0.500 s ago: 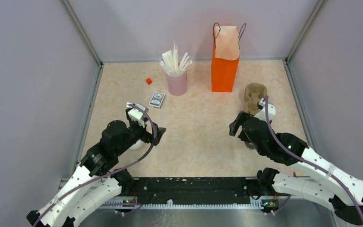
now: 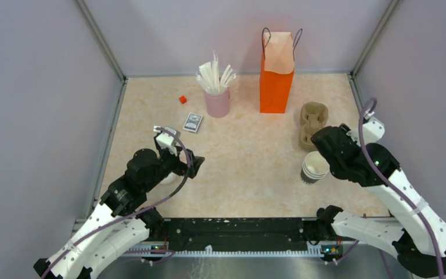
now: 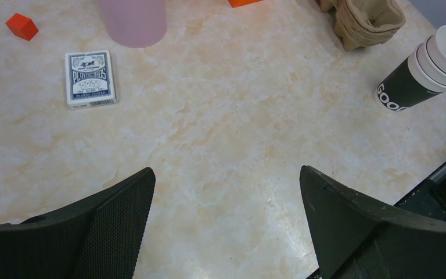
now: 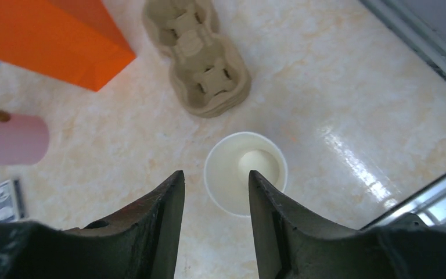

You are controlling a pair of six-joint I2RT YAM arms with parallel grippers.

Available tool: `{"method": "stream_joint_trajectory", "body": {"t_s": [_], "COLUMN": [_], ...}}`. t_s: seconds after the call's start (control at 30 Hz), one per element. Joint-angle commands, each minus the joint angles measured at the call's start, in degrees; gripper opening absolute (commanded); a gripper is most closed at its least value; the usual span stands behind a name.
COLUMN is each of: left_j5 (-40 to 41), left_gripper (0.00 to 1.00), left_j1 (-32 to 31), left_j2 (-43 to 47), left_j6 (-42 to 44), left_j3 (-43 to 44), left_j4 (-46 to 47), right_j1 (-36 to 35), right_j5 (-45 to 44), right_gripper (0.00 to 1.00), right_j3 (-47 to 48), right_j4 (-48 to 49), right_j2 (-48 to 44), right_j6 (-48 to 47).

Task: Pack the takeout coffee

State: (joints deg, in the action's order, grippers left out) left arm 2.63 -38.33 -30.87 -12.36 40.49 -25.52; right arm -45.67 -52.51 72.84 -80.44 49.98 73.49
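Observation:
No lidded coffee cup shows clearly in any view. A bit of something white (image 2: pixel 166 178) peeks out under my left wrist; I cannot tell what it is. A stack of lidless dark cups with cream insides (image 2: pixel 313 167) stands at the right, also in the left wrist view (image 3: pixel 427 72) and the right wrist view (image 4: pixel 245 171). My right gripper (image 2: pixel 327 141) is open and empty, up and to one side of these cups (image 4: pixel 215 174), tilted toward them. My left gripper (image 2: pixel 194 163) is open and empty over bare table (image 3: pixel 226 171). The orange bag (image 2: pixel 276 81) stands upright at the back.
A brown pulp cup carrier (image 2: pixel 313 121) lies between the bag and the cup stack. A pink cup of white straws (image 2: pixel 216 96), a deck of cards (image 2: pixel 193 122) and a small red cube (image 2: pixel 182 99) sit at the back left. Walls enclose three sides.
My right arm has swung up and to the right, uncovering the stack of lidless cups. My left arm has hardly moved.

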Motion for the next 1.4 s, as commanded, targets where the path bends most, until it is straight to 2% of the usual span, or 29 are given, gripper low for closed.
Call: {"method": "stream_joint_trajectory", "body": {"t_s": [0.0, 0.2, 0.3, 0.37, 0.5, 0.63, 1.17, 1.37], "left_j5": [0.21, -0.5, -0.13, -0.19, -0.17, -0.33, -1.37, -1.53], "left_gripper": [0.99, 0.99, 0.99, 0.99, 0.99, 0.99, 0.99, 0.99], "left_j1": [-0.09, -0.08, -0.1, -0.11, -0.14, -0.08, -0.08, -0.09], "left_j2": [0.48, 0.43, 0.47, 0.46, 0.56, 0.68, -0.3, -0.36], "left_j6": [-1.37, -1.47, -1.44, -1.44, -1.35, -1.09, -1.09, -1.09], "left_j3": [-0.77, -0.9, -0.79, -0.88, -0.77, -0.88, -0.99, -0.95], "left_j4": [2.67, 2.21, 2.14, 2.06, 2.11, 2.25, 2.31, 2.24], "right_j1": [7.22, 18.78, 21.74, 22.1, 22.15, 22.16, 22.18, 22.18], "right_j5": [3.54, 11.7, 14.65, 14.27, 12.27, 15.35, 14.73, 14.72], "right_gripper": [0.43, 0.43, 0.35, 0.31, 0.29, 0.29, 0.28, 0.23], "right_j3": [-1.44, -7.76, -9.94, -11.14, -15.08, -19.36, -23.18, -24.37], "right_j4": [-3.6, 3.65, 5.44, 5.07, 5.8, 12.79, 12.14, 12.98], "right_j2": [3.17, 3.77, 3.32, 2.52, 0.23, -3.78, -4.31, -5.36], "right_j6": [-1.87, -7.65, -7.76, -6.02, -2.69, -6.77, -4.53, -4.28]}}
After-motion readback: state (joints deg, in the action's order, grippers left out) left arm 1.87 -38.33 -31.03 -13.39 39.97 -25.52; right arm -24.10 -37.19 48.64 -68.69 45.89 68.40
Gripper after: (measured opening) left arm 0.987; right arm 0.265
